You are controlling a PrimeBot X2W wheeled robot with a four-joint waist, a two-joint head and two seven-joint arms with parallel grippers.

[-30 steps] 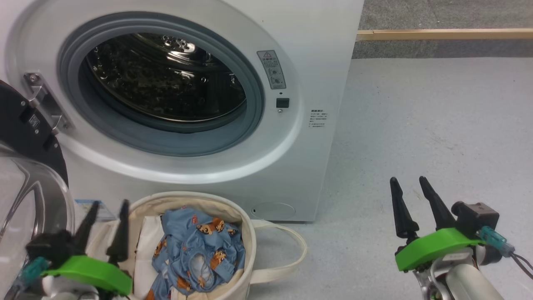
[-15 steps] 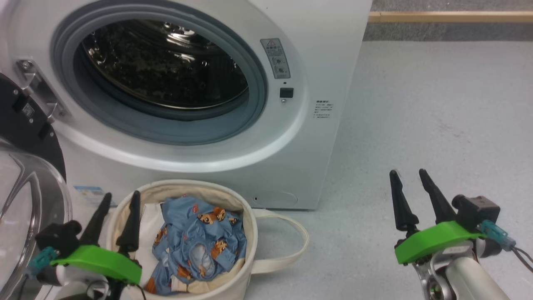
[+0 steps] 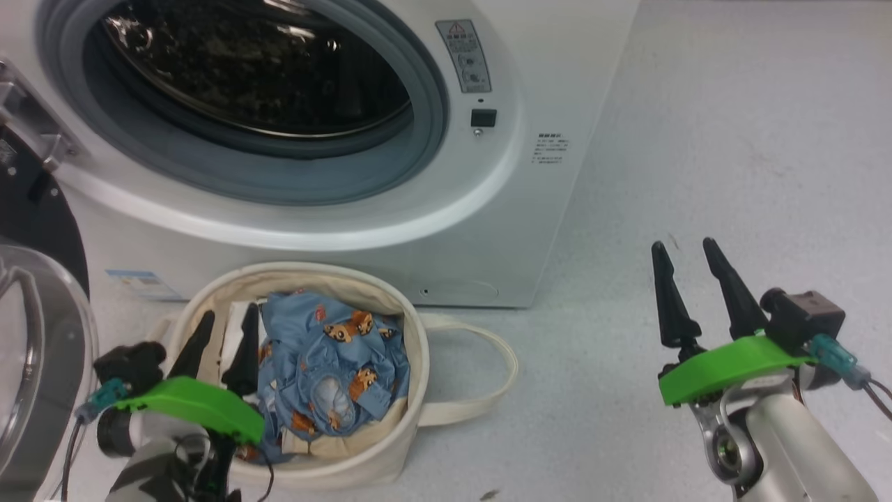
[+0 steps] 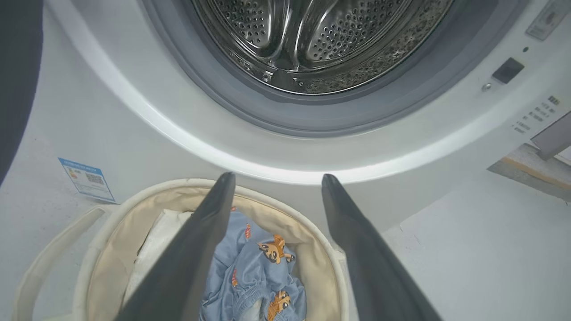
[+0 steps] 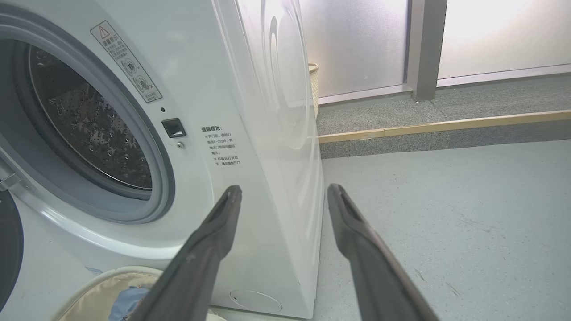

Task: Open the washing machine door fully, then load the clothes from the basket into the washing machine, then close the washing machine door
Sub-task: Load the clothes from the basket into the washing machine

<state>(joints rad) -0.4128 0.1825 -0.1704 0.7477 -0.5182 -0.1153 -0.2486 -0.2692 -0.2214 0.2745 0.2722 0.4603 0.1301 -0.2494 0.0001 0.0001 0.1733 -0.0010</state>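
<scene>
Blue clothes [image 3: 327, 362] fill the basket [image 3: 419, 335]; the left gripper [image 3: 230, 311] hovers over its left rim, jaws wide, empty. The right gripper [image 3: 683, 244] hangs over open floor [image 3: 732, 125], likewise.

High head view, low close wrist views, common washing machine [image 3: 516, 230]

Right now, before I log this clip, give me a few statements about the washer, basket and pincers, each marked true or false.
1. The washing machine door stands swung open. True.
2. The clothes lie inside the drum. False: they are in the basket, and what shows of the drum holds none.
3. The left pincer is shut on fabric. False: it is open above the basket, holding nothing.
4. The right pincer is open over the floor. True.
5. The basket sits on the floor in front of the washing machine. True.
</scene>
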